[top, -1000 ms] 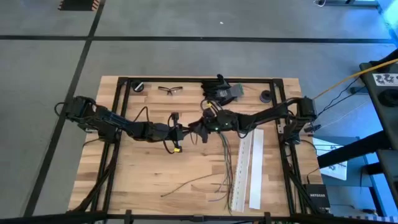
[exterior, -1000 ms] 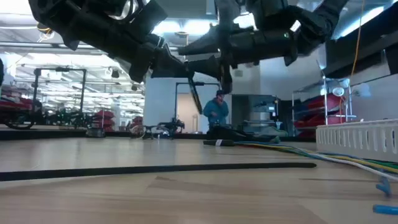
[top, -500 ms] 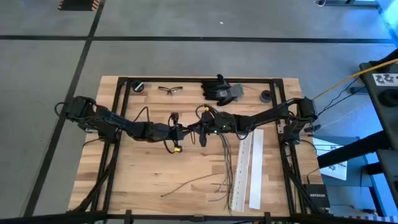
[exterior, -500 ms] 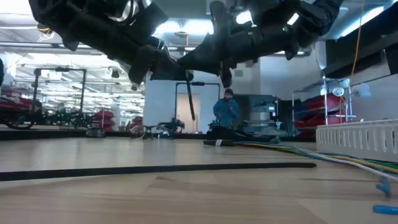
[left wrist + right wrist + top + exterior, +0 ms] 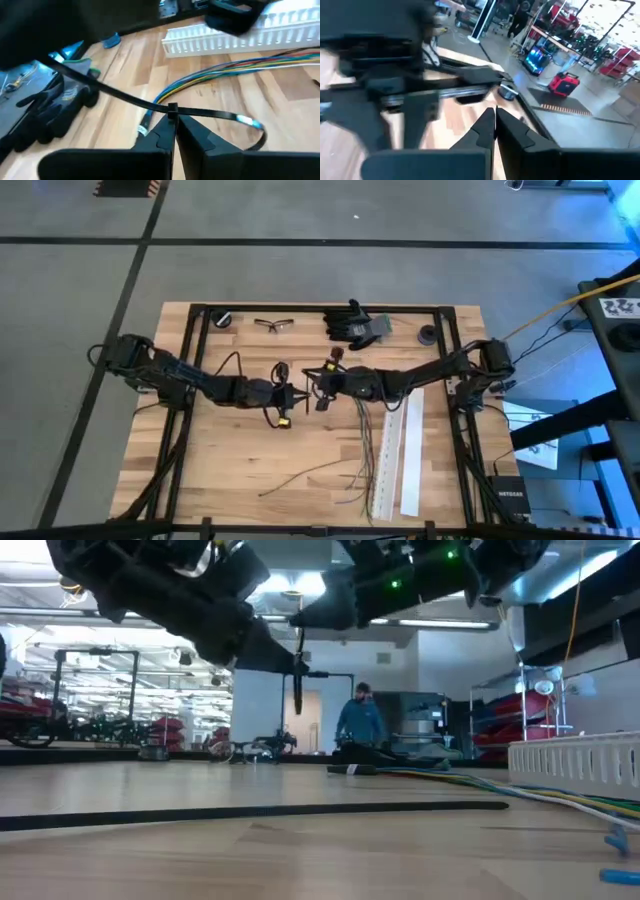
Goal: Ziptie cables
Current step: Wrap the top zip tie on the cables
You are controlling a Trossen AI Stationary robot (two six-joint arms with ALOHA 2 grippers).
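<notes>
While the left gripper [image 5: 172,131] pinches a black zip tie [image 5: 200,112] in midair against the closed right gripper [image 5: 318,380], the cables [image 5: 362,442] lie front to back on the table [image 5: 230,470], nearer the right arm.

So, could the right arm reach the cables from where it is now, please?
Probably yes: the cables lie uncovered close beside the right tool, which hangs shut above the wood. The left tool, gripping a zip tie, is not between them.
</notes>
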